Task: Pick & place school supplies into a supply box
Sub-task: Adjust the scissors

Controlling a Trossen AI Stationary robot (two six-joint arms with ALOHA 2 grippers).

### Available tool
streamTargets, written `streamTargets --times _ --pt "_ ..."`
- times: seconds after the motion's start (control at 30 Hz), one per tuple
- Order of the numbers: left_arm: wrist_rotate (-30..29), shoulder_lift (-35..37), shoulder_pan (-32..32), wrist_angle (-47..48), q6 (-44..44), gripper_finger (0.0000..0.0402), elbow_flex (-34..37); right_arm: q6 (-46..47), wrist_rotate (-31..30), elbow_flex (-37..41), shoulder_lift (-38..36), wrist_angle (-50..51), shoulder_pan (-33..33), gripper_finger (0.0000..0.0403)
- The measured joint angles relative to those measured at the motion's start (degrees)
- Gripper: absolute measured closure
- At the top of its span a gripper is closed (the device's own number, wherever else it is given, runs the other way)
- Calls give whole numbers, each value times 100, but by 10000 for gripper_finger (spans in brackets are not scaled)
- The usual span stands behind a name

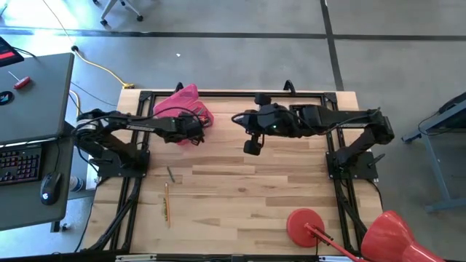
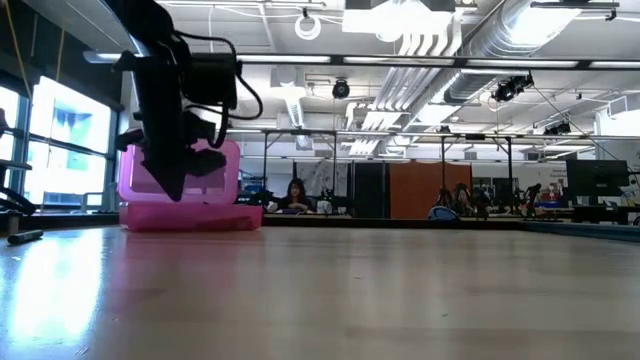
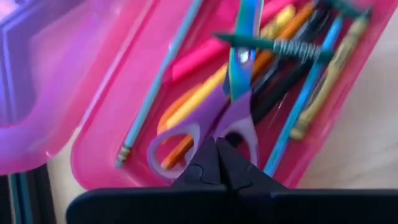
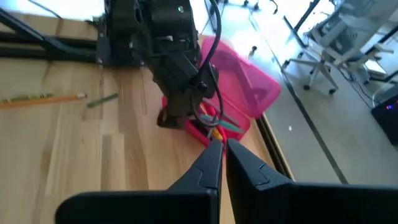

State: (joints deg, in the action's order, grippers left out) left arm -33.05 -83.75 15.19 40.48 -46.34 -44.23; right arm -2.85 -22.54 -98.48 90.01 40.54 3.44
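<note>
The pink supply box (image 1: 183,102) sits at the far left of the table with its lid (image 2: 180,165) standing up. In it lie several pencils and pens (image 3: 292,68) and the purple-handled scissors (image 3: 239,93). My left gripper (image 3: 216,146) is over the box, pointing down, shut at the scissors' handle end. An orange pencil (image 1: 166,202) and a short grey-green one (image 1: 171,175) lie flat on the table near the left side. My right gripper (image 1: 251,147) hovers shut above the table's middle, touching nothing. My left gripper comes from above and is shut where the two purple handle loops (image 3: 205,127) meet; the fingers themselves hide the exact spot. The scissors lie lengthwise in the box, with the blade (image 3: 244,37) among the pencils and pens.
A red disc with a handle (image 1: 306,222) lies near the table's near right corner, with a big red object (image 1: 393,236) beyond the edge. The black frame rails (image 1: 131,189) run along both sides. Bare wood lies between the arms.
</note>
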Motion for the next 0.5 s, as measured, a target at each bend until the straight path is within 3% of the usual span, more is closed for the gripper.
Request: streamTargets --times 0.5 --pt "277 -465 -19 659 -10 392 -4 51 -51 2 45 147 0 403"
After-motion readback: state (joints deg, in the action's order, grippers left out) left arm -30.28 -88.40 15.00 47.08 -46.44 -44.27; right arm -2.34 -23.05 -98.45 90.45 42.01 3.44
